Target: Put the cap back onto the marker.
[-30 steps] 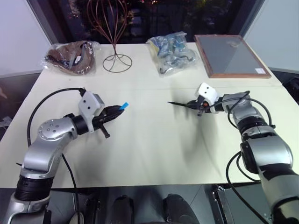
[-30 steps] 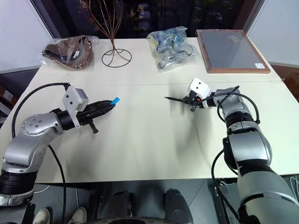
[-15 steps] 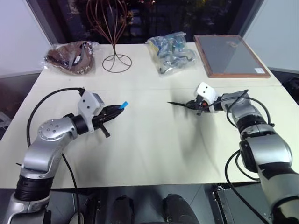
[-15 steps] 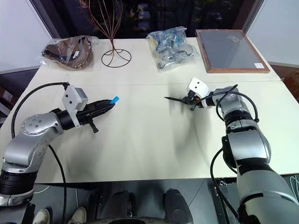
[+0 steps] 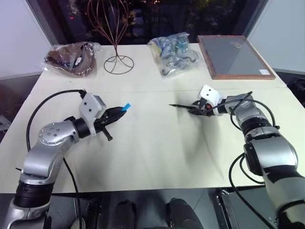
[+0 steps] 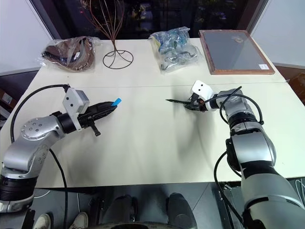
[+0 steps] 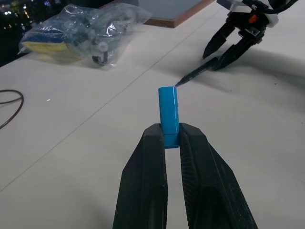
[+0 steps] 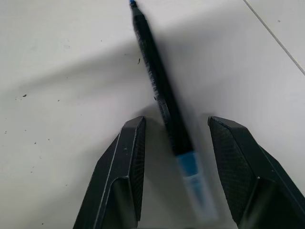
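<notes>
Two sets of fingers: left (image 7: 171, 143) pinches cap (image 7: 168, 109) (bright blue); right (image 8: 178, 143) spread, flanking marker (image 8: 159, 90).

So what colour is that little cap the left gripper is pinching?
Bright blue; the cap shows best in the left wrist view.

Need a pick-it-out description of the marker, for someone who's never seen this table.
On the cream table, look right of centre, just in front of the wooden-framed panel. The marker lies between the right gripper's open fingers. It is the slim black pen with a bluish rear end, unlike the stubby blue cap pinched in the left gripper.
</notes>
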Controlling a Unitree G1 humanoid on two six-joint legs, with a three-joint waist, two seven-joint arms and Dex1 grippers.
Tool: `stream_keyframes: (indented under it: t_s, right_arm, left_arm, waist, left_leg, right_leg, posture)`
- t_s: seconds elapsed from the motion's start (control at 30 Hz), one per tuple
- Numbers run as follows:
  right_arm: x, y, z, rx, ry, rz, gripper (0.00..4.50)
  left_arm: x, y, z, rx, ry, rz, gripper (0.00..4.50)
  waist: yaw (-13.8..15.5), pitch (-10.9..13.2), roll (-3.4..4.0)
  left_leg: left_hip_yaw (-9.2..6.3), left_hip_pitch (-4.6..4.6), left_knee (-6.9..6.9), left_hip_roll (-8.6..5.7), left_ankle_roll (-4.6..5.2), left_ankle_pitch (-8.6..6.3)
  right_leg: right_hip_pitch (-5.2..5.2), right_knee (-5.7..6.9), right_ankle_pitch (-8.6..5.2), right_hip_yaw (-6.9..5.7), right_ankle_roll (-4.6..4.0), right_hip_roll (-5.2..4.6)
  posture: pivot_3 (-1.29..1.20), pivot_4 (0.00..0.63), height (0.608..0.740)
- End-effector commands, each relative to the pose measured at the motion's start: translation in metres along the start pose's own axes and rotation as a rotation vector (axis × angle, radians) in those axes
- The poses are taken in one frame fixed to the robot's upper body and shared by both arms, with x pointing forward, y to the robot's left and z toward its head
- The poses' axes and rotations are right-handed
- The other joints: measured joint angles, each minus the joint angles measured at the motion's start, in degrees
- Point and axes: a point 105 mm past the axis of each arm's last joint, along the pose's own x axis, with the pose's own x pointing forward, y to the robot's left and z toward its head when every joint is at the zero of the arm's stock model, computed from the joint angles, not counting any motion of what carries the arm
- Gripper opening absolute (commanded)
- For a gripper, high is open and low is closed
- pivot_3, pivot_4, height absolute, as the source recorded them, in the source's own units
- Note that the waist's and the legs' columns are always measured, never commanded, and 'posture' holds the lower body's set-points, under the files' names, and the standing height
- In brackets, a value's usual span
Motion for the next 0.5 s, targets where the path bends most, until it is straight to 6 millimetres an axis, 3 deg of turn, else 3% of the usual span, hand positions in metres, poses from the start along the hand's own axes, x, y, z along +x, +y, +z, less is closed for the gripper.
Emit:
stream_keyframes:
  t_s: [0.03,0.2,0.33,0.5]
  right_arm:
    - [0.0068,0.0110,-0.0150,0.018,0.055,0.035,2.13]
    - [0.0087,0.0129,-0.0156,0.039,0.061,0.043,2.13]
    - [0.0115,0.0136,-0.0145,0.036,0.067,0.040,0.43]
    - [0.0155,0.0166,-0.0113,0.034,0.057,0.050,0.43]
  left_arm:
    - [-0.0061,0.0026,0.0138,0.043,-0.037,0.020,0.00]
    - [-0.0088,0.0015,0.0137,0.045,-0.036,0.026,0.00]
    - [-0.0122,0.0020,0.0139,0.048,-0.030,0.038,0.00]
    - [-0.0152,0.0029,0.0157,0.048,-0.028,0.048,0.00]
  waist:
    - [-0.04,0.00,0.00]
    - [-0.29,0.00,0.00]
    - [-0.41,0.00,0.00]
    - [-0.47,-0.01,-0.01]
  left_leg:
    - [0.00,0.00,0.00,0.00,0.00,0.00]
    - [0.00,0.00,0.00,0.02,0.00,0.00]
    - [0.00,0.01,0.01,0.04,0.00,0.00]
    - [-0.01,0.05,0.02,0.04,0.00,0.00]
  right_leg:
    - [0.00,0.00,0.00,0.00,0.00,0.00]
    - [0.00,0.00,0.00,0.00,0.00,0.00]
    - [0.02,-0.01,0.00,0.00,0.00,0.00]
    - [0.05,-0.01,0.00,0.01,0.00,0.00]
  posture:
    - [0.00,0.150,0.740]
    - [0.00,0.150,0.740]
    - [0.00,0.150,0.740]
    - [0.00,0.150,0.740]
